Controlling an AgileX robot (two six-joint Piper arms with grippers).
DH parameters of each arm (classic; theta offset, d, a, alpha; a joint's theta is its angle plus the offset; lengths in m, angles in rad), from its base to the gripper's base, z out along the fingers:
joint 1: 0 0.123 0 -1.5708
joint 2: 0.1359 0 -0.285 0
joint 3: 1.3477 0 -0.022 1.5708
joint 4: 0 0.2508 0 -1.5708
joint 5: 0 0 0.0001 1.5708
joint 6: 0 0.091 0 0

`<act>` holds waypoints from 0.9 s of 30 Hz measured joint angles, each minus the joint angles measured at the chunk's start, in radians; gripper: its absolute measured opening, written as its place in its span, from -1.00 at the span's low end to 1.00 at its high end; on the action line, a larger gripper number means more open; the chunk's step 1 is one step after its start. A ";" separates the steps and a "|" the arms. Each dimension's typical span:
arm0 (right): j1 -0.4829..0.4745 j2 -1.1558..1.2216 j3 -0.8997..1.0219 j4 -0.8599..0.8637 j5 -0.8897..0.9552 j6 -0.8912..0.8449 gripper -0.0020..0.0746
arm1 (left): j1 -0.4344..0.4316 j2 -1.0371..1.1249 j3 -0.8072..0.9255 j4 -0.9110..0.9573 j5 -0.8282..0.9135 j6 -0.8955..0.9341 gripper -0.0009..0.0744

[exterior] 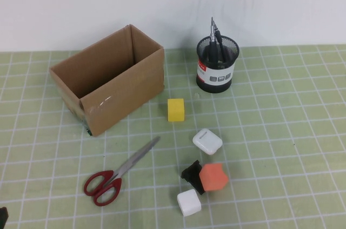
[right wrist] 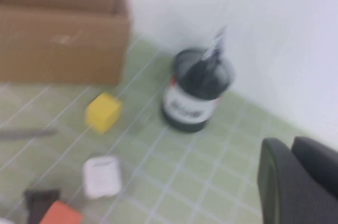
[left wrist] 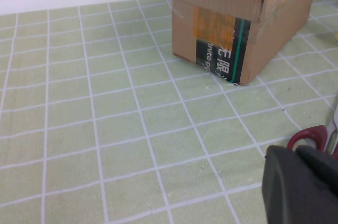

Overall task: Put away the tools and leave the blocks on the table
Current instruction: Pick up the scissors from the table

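2 grippers closed, holding nothing: left gripper [left wrist: 301, 184] low over the near-left of the bench [exterior: 281, 132], just near of the red scissor handles; right gripper [right wrist: 298, 182] raised over the right side, looking toward the far wall. Nearest the left gripper, red-handled scissors [exterior: 116, 174] flat on the green mat, blades pointing far-right, handles near-left. Farther off, open cardboard box [exterior: 108, 80] at far left, standing apart from the scissors. Right of the box, yellow block [exterior: 175, 109]. At the far side, black mesh pen cup [exterior: 217, 65] upright, with 2 black tools [exterior: 215, 42] standing in it, metal tips up. Near centre, white block [exterior: 207, 141], then black piece [exterior: 192, 175] touching orange-red block [exterior: 212, 177], and another white block [exterior: 189, 202] nearest.
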 joint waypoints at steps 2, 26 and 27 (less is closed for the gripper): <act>-0.041 -0.083 0.053 0.004 -0.015 0.006 -0.97 | 0.000 0.000 0.000 0.000 0.000 0.000 -0.99; -0.365 -0.753 0.758 0.292 -0.162 -0.089 -0.97 | 0.000 -0.002 0.000 0.004 0.000 0.000 -0.99; -0.365 -0.753 0.758 0.256 -0.142 -0.097 -0.97 | 0.000 -0.002 0.000 0.006 0.000 0.000 -0.99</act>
